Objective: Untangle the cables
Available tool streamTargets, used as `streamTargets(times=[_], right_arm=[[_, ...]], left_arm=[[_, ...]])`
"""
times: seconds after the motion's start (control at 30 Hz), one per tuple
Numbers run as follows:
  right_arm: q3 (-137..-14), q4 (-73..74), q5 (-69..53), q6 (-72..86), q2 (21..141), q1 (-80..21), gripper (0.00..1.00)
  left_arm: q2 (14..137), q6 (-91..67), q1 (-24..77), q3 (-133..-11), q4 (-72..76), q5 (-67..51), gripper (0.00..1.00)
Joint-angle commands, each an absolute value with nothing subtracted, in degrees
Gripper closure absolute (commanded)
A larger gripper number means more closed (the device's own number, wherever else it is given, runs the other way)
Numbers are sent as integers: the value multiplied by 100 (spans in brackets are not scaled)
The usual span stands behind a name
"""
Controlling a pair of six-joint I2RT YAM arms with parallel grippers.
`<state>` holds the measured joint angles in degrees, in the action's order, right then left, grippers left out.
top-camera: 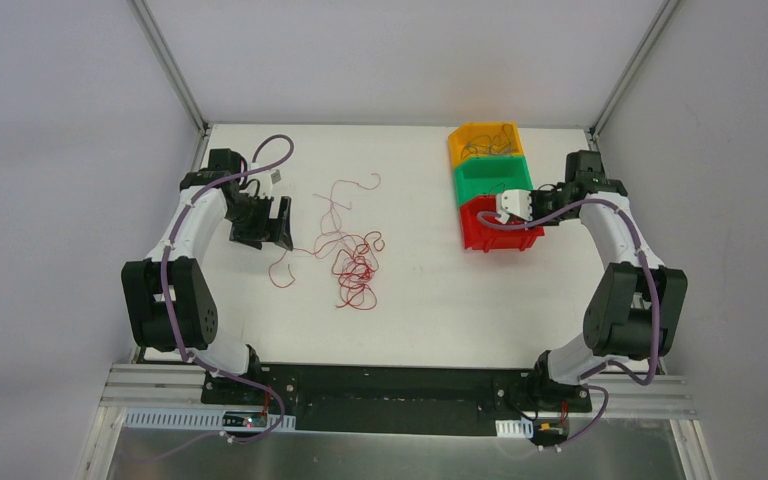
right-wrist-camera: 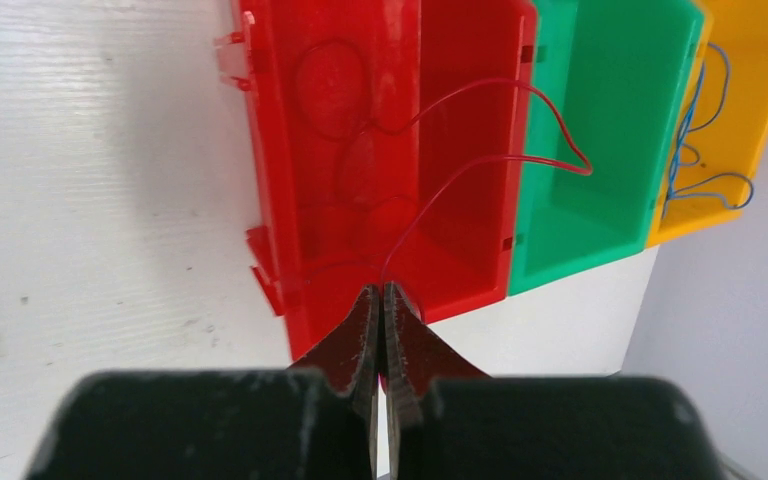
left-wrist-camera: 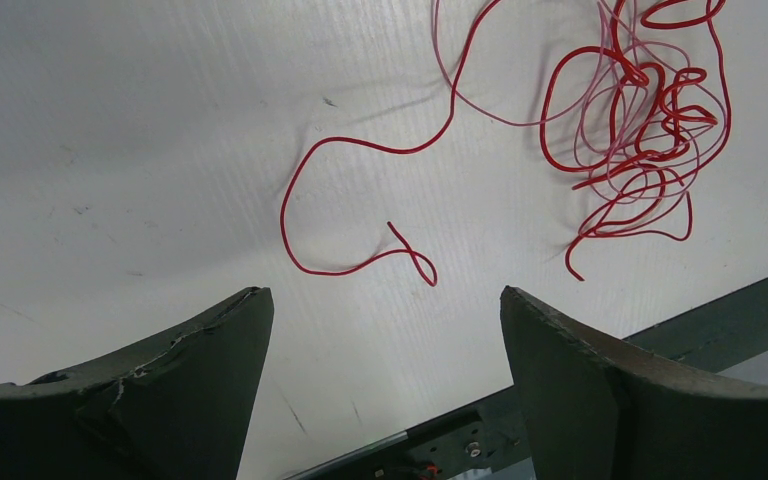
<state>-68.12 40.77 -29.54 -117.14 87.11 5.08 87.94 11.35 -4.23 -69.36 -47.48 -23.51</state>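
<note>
Seen from above, the cables (top-camera: 355, 265) lie as a red snarl on the worktop (top-camera: 430, 310), left of centre. The snarl's long axis runs near to far, and a loose tail curls left toward the left gripper (top-camera: 278, 222). The right gripper (top-camera: 513, 207) hangs over the red bin (top-camera: 495, 242) at the far right. Beyond that stand a green bin (top-camera: 480, 185) and a yellow bin (top-camera: 460, 145).

In the left wrist view the fingers (left-wrist-camera: 190, 390) stand wide apart and hold nothing. The loose tail (left-wrist-camera: 285, 215) loops on the worktop just ahead of them, its free end hooked back toward the gap.

In the right wrist view the fingers (right-wrist-camera: 358, 335) are pressed together. A single red cable (right-wrist-camera: 490, 160) rises from their tips, apparently pinched there. It arches over the red bin, and its bend points far and reaches the green bin's wall. Blue wires (right-wrist-camera: 682, 140) lie in the yellow bin.

This looks like the sorting step: one freed cable is being delivered to the red bin. The next move calls for letting go only once the whole arch sits inside that bin — not draped over the green wall — and then the tail is the left arm's obvious pick.
</note>
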Motion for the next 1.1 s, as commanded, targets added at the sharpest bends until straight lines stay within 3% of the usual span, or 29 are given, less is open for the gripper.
streamTargets(times=[0.0,0.3,0.4,0.47,0.8,1.07], right_arm=[[-7311,3923,-3082,-12462,9092,446,100],[-7346,4246,-3103,-12731,9499,300,97],[-7248,4167,-3262,-12283,9415,297,62],[-7442,4230,-3432,-11730,9389,295,50],[-8858,4298,-4069,-7913,9654,429,49],[-9639,3871,-2965,-3740,10409,451,69]], left_arm=[[8739,1165,-477,-6976,-4900,-2434,14],[8693,1221,-480,-7003,-4897,-2375,14],[8684,1252,-481,-6990,-4904,-2353,14],[8683,1257,-480,-6967,-4904,-2360,14],[8814,1222,-475,-7004,-4910,-2443,14],[8736,1214,-480,-6978,-4903,-2395,14]])
